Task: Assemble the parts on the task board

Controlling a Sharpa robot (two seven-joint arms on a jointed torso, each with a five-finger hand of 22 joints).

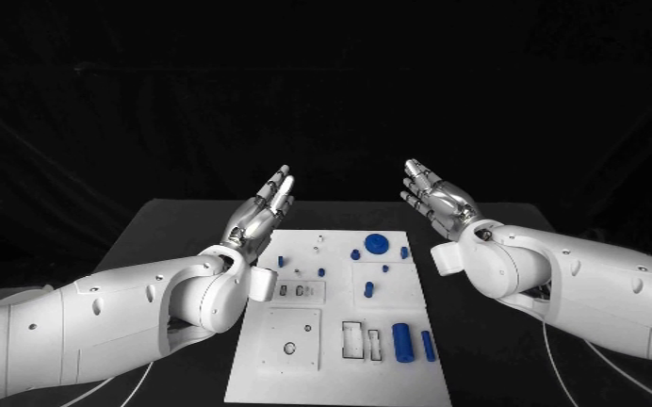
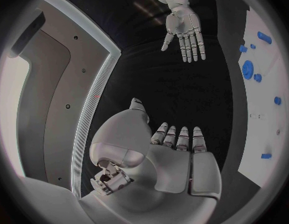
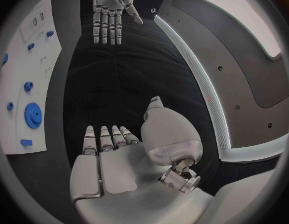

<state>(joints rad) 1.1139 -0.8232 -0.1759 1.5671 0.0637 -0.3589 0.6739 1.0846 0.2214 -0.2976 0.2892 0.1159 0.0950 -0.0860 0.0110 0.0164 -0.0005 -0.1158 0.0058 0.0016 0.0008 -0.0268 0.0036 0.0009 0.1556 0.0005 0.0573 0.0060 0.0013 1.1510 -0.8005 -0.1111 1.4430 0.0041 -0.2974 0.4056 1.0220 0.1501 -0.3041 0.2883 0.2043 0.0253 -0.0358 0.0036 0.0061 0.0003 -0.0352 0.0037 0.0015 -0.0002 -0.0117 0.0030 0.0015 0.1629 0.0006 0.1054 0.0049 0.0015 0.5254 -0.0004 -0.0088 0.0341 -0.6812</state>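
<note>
1. Head view: your silver left hand [image 1: 261, 211] and silver right hand [image 1: 439, 198] are raised above the black table [image 1: 177, 223], fingers straight and apart, grasping nothing. The white rectangular task board [image 1: 340, 332] lies between the arms, small blue parts [image 1: 403, 343] on it.
2. Left wrist view: your left hand [image 2: 181, 149] is flat and released; the board [image 2: 262, 99] lies beside it.
3. Right wrist view: your right hand [image 3: 110, 149] is likewise empty, near the blue toothed gear [image 3: 33, 115].

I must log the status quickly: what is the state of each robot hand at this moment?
Left robot hand: open, fingers extended, holding nothing.
Right robot hand: open, fingers extended, holding nothing.
</note>
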